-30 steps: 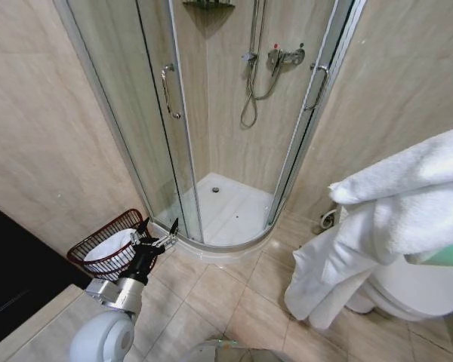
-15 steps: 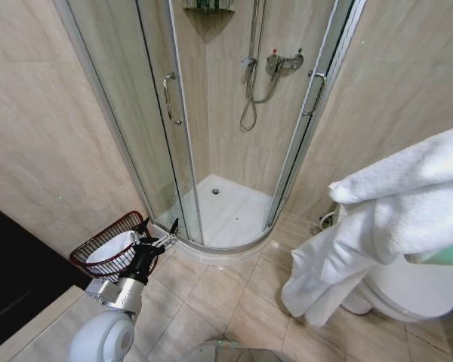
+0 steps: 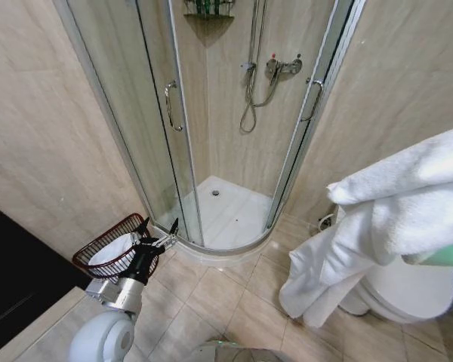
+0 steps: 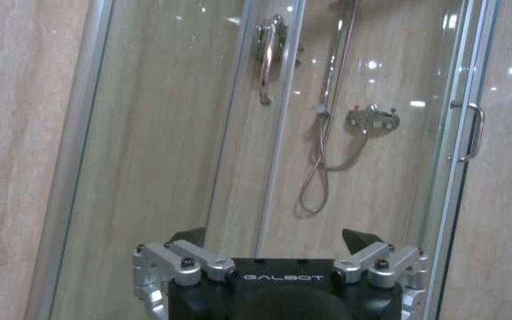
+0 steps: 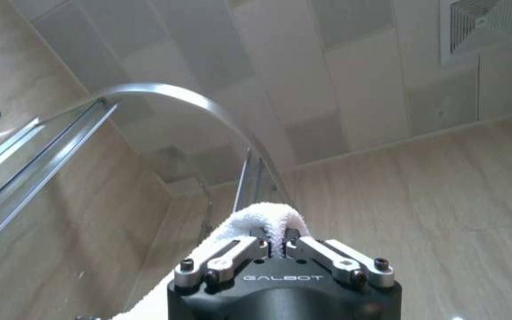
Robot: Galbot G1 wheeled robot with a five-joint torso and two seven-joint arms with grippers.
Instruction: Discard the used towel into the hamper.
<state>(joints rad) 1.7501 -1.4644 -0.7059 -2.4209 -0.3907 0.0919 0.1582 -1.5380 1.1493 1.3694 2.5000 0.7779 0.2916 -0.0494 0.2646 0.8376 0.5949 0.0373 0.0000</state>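
Observation:
A big white towel point(image 3: 385, 219) hangs in folds at the right of the head view, its lower end dangling above the floor tiles. In the right wrist view my right gripper point(image 5: 281, 245) is shut on a bunched fold of the towel point(image 5: 258, 220), held high and pointing at the ceiling. The hamper point(image 3: 98, 260), a reddish-brown wire basket with something white inside, stands on the floor at the lower left against the wall. My left gripper point(image 3: 158, 229) hovers just right of the hamper's rim, open and holding nothing. The left wrist view shows its fingers point(image 4: 189, 235) spread wide.
A curved glass shower enclosure point(image 3: 234, 151) with a white tray fills the corner ahead. A white toilet point(image 3: 408, 290) sits behind the hanging towel at the right. A dark surface point(image 3: 7, 279) runs along the lower left. Beige floor tiles point(image 3: 211, 302) lie open between hamper and toilet.
The whole head picture has slid down a little, so the camera moved. The towel's hanging end has swung slightly left. The left arm keeps its pose.

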